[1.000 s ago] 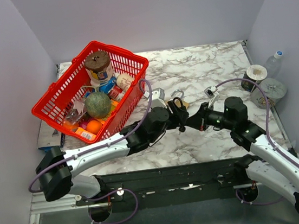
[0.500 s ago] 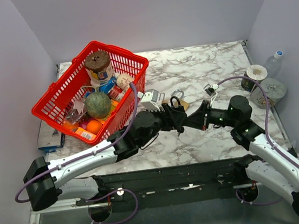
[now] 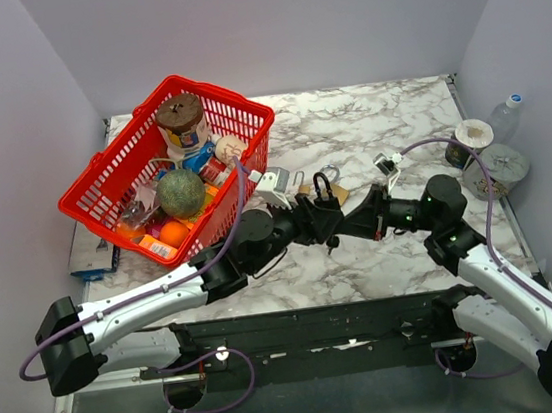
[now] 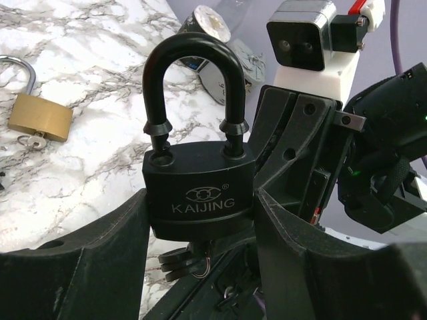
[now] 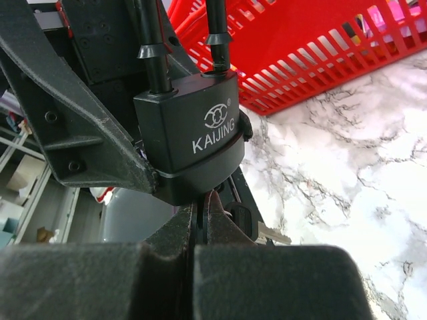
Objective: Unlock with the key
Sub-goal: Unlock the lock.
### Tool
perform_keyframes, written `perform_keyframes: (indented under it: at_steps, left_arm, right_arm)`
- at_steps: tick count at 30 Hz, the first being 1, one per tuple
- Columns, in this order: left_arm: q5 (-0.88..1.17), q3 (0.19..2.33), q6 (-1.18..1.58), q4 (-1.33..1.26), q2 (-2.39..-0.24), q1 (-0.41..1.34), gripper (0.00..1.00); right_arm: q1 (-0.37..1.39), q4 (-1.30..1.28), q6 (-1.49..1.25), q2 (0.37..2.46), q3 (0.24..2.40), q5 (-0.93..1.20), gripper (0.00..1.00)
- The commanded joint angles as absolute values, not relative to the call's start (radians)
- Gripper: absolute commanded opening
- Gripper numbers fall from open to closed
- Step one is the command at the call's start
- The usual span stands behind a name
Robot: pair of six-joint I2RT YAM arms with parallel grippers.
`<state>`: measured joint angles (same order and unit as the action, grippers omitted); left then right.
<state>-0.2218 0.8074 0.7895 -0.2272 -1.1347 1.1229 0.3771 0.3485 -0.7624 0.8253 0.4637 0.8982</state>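
A black KAIJING padlock (image 4: 200,193) stands upright between the pads of my left gripper (image 4: 200,207), which is shut on its body. It also shows in the right wrist view (image 5: 190,143). My right gripper (image 5: 200,207) is shut on a black-headed key (image 5: 202,199) that meets the padlock's underside. A spare key (image 5: 241,223) hangs beside it. The key heads show under the lock in the left wrist view (image 4: 183,257). The black shackle (image 4: 193,67) has both legs at the body. From above, the left gripper (image 3: 320,223) and right gripper (image 3: 347,226) meet mid-table.
A brass padlock (image 4: 40,115) with a key in it lies on the marble just behind the grippers (image 3: 338,195). A red basket (image 3: 83,190) of groceries stands at the back left. Two tape rolls (image 3: 498,164) and a bottle (image 3: 507,116) sit at the right edge.
My left arm has swung its elbow and forearm to the left while its gripper stayed on the padlock. My right arm shifted slightly right. Both grippers stay joined at the lock.
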Motion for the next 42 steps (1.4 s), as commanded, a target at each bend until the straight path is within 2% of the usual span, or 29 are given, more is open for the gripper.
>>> perform_keyframes:
  at_steps: [1,4,7,8,10,12,14,20,25,31,35,42]
  left_arm:
    - [-0.097,0.816,0.741,-0.201,-1.098,1.155,0.0]
    - [-0.201,0.847,0.773,-0.105,-1.095,1.146,0.0]
    - [-0.265,0.883,0.778,-0.012,-1.101,1.129,0.0]
    - [-0.274,0.89,0.782,-0.002,-1.103,1.124,0.0]
    - [-0.27,0.9,0.782,0.023,-1.111,1.103,0.0]
    - [-0.253,0.904,0.773,0.02,-1.112,1.088,0.0]
    - [-0.215,0.894,0.744,0.005,-1.106,1.074,0.0]
    - [0.046,0.828,0.632,-0.112,-1.065,1.051,0.0]
    - [0.29,0.818,0.529,-0.048,-1.003,1.048,0.0]
    - [0.515,0.838,0.483,0.04,-0.989,1.042,0.0]
    - [0.616,0.857,0.474,0.054,-1.011,1.04,0.0]
    - [0.702,0.888,0.456,0.055,-1.035,1.032,0.0]
  right_arm:
    - [0.347,0.37,-0.703,0.83,0.511,0.825,0.01]
    - [0.347,0.151,-0.577,0.779,0.555,0.754,0.08]
    - [0.347,0.003,-0.514,0.7,0.574,0.678,0.35]
    - [0.347,-0.038,-0.505,0.683,0.572,0.667,0.48]
    - [0.347,-0.109,-0.491,0.635,0.568,0.655,0.55]
    - [0.347,-0.165,-0.488,0.608,0.561,0.647,0.69]
    - [0.347,-0.198,-0.468,0.571,0.564,0.623,0.78]
    - [0.347,-0.247,-0.361,0.554,0.643,0.632,0.81]
    - [0.347,-0.215,-0.264,0.535,0.709,0.728,0.83]
    - [0.347,-0.003,-0.274,0.566,0.727,0.944,0.83]
    - [0.35,0.126,-0.365,0.662,0.759,1.133,0.83]
    - [0.371,0.156,-0.373,0.696,0.75,1.259,0.83]
